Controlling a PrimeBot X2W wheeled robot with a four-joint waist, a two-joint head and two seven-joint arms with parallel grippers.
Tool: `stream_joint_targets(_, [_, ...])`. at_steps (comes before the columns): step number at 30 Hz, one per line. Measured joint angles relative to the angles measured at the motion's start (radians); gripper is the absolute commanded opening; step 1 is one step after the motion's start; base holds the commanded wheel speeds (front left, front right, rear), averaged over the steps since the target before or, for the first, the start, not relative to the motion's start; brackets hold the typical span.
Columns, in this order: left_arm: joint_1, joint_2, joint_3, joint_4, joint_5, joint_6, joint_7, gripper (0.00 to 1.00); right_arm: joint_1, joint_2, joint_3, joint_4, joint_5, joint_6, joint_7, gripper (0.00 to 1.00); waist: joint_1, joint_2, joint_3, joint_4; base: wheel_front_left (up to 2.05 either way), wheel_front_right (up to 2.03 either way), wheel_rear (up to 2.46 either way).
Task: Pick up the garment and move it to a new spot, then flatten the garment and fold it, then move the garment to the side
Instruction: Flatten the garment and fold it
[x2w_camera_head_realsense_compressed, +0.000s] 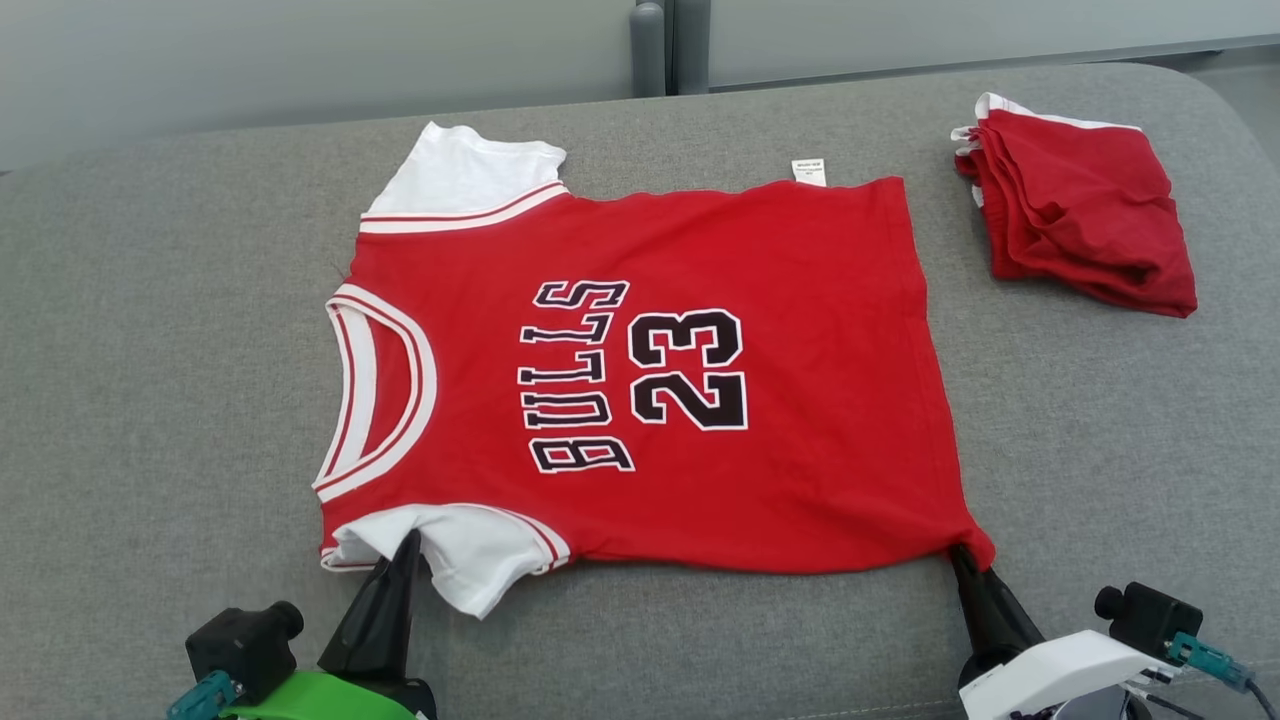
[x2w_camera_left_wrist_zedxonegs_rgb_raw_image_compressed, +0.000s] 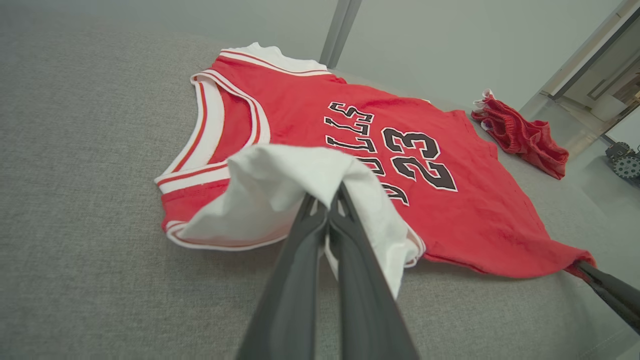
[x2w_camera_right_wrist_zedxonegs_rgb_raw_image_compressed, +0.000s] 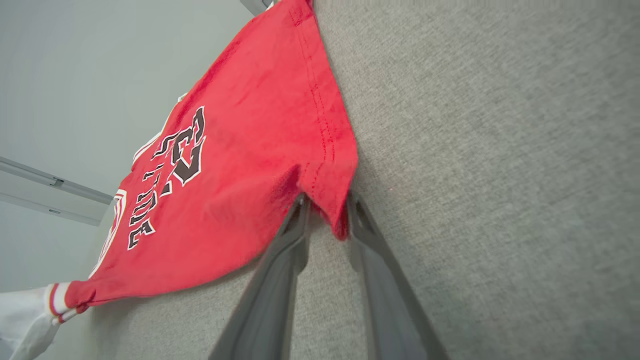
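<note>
Grey cushion (x2w_camera_head_realsense_compressed: 150, 350) carries our red jersey (x2w_camera_head_realsense_compressed: 800, 400), spread flat at its middle with the collar to our left. A folded red bundle (x2w_camera_head_realsense_compressed: 1090, 220) lies well apart at the far right. Our left gripper (x2w_camera_left_wrist_zedxonegs_rgb_raw_image_compressed: 332, 200) is clamped on the near white sleeve (x2w_camera_left_wrist_zedxonegs_rgb_raw_image_compressed: 270, 185). Our right gripper (x2w_camera_right_wrist_zedxonegs_rgb_raw_image_compressed: 327, 205) has its jaws apart, astride the near hem corner (x2w_camera_right_wrist_zedxonegs_rgb_raw_image_compressed: 330, 185).

Likely an office or lab; grey upholstered bench (x2w_camera_head_realsense_compressed: 150, 400); pale partition panels (x2w_camera_head_realsense_compressed: 300, 60); metal post (x2w_camera_head_realsense_compressed: 648, 45).
</note>
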Motion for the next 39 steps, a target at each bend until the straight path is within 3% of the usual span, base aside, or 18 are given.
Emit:
stream_joint_targets(2, [0.009,0.001,0.000,-0.001,0.000,0.001,0.007,0.00,-0.007,-0.013,0.002,0.000,-0.001,0.000,-0.002,0.19,0.0000,0.0000,-0.002,0.000,0.00,0.00,0.00])
stream_joint_targets(3, [0.011,0.002,0.000,-0.001,0.000,0.001,0.007,0.00,-0.009,-0.021,0.002,-0.001,-0.002,0.000,-0.008,0.19,0.0000,0.0000,-0.002,-0.001,0.00,0.00,0.00])
stream_joint_targets(5, [0.013,0.003,0.000,-0.002,0.000,0.001,0.007,0.00,-0.009,-0.032,0.002,-0.003,-0.006,0.000,-0.009,0.03,0.0000,0.0000,-0.003,-0.002,0.00,0.00,0.00])
stream_joint_targets(6, [0.013,0.003,0.000,-0.004,0.000,0.002,0.007,0.00,-0.009,-0.039,0.003,-0.006,-0.014,0.000,-0.010,0.00,0.0000,0.0000,-0.004,-0.003,0.00,0.00,0.00])
stream_joint_targets(23, [-0.022,-0.004,0.016,-0.051,-0.012,0.017,-0.006,0.00,-0.077,-0.192,0.087,-0.106,-0.103,0.000,-0.017,0.00,0.0000,0.0000,0.006,-0.023,0.00,0.00,0.00])
stream_joint_targets(31, [-0.211,-0.010,0.047,0.044,0.009,0.040,-0.002,0.00,-0.224,-0.276,0.188,-0.100,-0.110,0.000,0.113,0.00,0.0000,0.0000,0.035,-0.024,0.00,0.00,0.00])
stream_joint_targets(39, [-0.348,-0.026,0.051,0.173,0.017,0.068,-0.002,0.00,-0.357,-0.309,0.223,-0.055,-0.106,0.000,0.209,0.00,0.0000,0.0000,0.087,-0.027,0.00,0.00,0.00])
